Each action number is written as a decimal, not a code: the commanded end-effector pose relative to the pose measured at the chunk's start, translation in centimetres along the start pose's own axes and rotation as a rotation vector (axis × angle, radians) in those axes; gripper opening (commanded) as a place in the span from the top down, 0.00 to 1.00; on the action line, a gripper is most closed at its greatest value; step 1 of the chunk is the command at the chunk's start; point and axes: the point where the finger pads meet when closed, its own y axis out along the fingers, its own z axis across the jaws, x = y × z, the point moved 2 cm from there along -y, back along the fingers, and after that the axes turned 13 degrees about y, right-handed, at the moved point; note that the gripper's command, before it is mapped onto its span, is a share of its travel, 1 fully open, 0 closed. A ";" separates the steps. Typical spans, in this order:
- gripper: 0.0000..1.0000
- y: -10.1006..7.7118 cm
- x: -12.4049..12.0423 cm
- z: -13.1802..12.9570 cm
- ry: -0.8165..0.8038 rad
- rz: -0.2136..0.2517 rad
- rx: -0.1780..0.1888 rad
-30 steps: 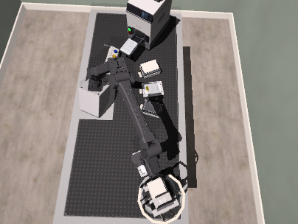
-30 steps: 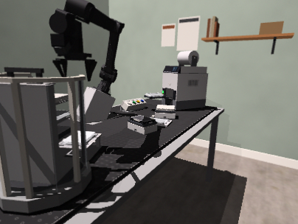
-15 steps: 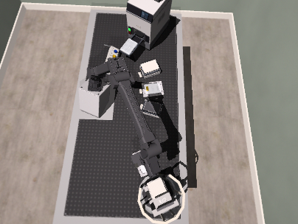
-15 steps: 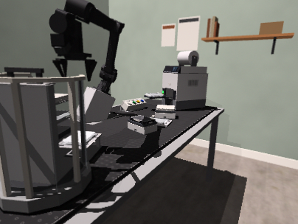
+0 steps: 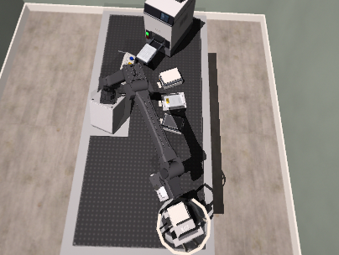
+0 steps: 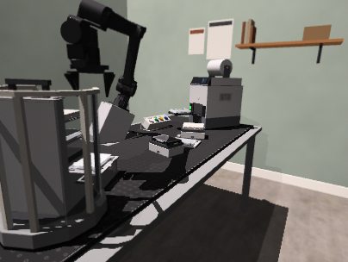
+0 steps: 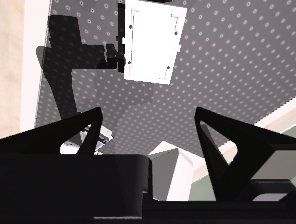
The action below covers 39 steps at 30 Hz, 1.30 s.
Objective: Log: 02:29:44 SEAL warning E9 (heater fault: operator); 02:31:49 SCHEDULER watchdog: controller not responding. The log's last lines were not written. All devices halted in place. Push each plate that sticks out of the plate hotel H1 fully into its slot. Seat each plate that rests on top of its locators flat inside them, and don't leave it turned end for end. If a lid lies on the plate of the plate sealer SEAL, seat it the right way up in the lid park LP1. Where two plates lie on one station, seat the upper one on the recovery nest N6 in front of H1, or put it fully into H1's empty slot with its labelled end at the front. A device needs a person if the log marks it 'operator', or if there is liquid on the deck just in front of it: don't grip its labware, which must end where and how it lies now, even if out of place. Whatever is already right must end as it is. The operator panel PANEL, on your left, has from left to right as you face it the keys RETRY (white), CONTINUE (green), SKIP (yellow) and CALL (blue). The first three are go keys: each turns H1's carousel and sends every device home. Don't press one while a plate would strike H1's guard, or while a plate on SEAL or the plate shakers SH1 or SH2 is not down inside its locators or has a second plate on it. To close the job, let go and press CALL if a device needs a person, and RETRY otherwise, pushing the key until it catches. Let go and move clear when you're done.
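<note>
hand point(image 7: 147, 132): matte black wedge fingers, spread, holding nothing | below: flat white rectangular nest point(image 7: 151, 42) | deck point(image 7: 225, 65): dark dotted mat

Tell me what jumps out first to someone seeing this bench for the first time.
The long black jointed arm stretches along the dark dotted deck mat, its open black gripper hanging empty high above the white nest beside the round, pale-railed plate carousel at the near end. At the far end stands a boxy grey-and-white machine with a white roll on top, a white plate on its front tray.
</note>
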 end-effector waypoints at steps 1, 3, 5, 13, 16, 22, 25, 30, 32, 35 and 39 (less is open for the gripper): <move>0.00 -2.9 -0.7 3.1 -0.147 -0.065 0.003; 0.00 -2.9 -1.1 3.6 -0.214 -0.065 0.001; 0.00 -2.8 -1.6 4.1 -0.281 -0.065 -0.001; 0.00 -2.7 -3.3 6.2 -0.497 -0.064 -0.006; 0.00 -2.7 -4.0 6.9 -0.497 -0.064 -0.006; 0.00 -2.6 -4.8 7.9 -0.482 -0.063 -0.006; 0.00 -2.6 -5.5 8.7 -0.475 -0.063 -0.005; 0.00 -2.5 -6.6 10.0 -0.475 -0.062 -0.005; 0.00 -2.7 -6.9 10.6 -0.477 -0.066 -0.004; 0.00 -2.5 -7.2 10.7 -0.475 -0.063 -0.004; 0.00 -2.4 -8.1 11.7 -0.474 -0.059 -0.004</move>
